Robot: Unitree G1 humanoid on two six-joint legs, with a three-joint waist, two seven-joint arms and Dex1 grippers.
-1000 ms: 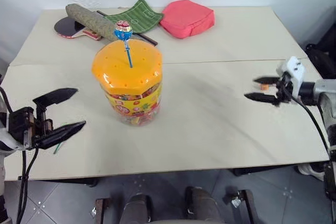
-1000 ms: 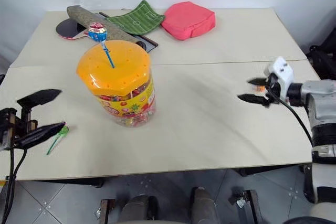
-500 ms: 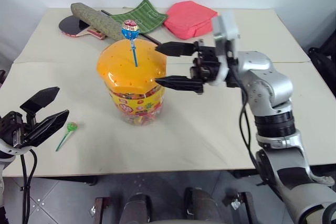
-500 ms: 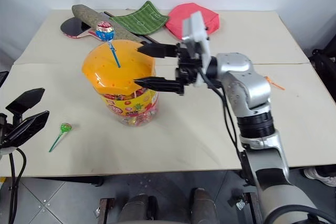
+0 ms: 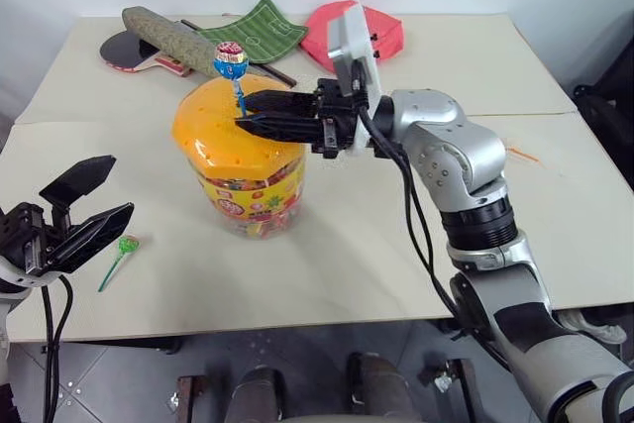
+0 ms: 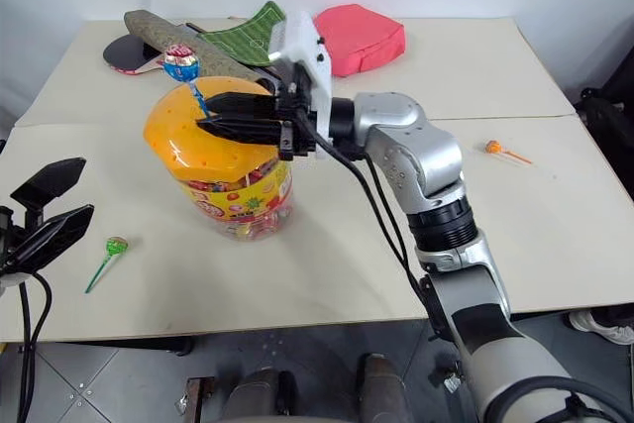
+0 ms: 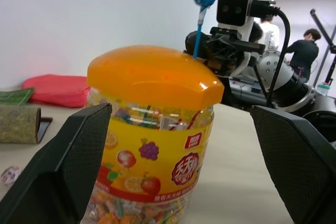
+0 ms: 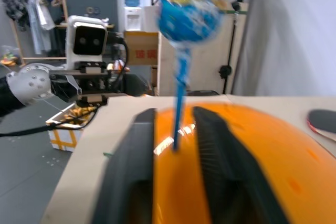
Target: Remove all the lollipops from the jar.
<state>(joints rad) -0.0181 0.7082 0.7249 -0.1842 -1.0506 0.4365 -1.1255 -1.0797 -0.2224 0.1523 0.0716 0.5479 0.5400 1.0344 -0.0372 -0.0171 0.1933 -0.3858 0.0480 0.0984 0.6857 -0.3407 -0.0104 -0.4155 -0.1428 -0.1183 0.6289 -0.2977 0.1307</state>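
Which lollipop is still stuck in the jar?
The blue lollipop stands upright in the jar lid, between the right gripper fingers. The green lollipop and orange lollipop lie on the table.

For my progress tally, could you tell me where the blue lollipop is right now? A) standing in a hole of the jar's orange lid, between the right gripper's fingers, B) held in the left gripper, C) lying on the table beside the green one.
A: the blue lollipop stands upright in the jar lid, with the right gripper closing around its stick.
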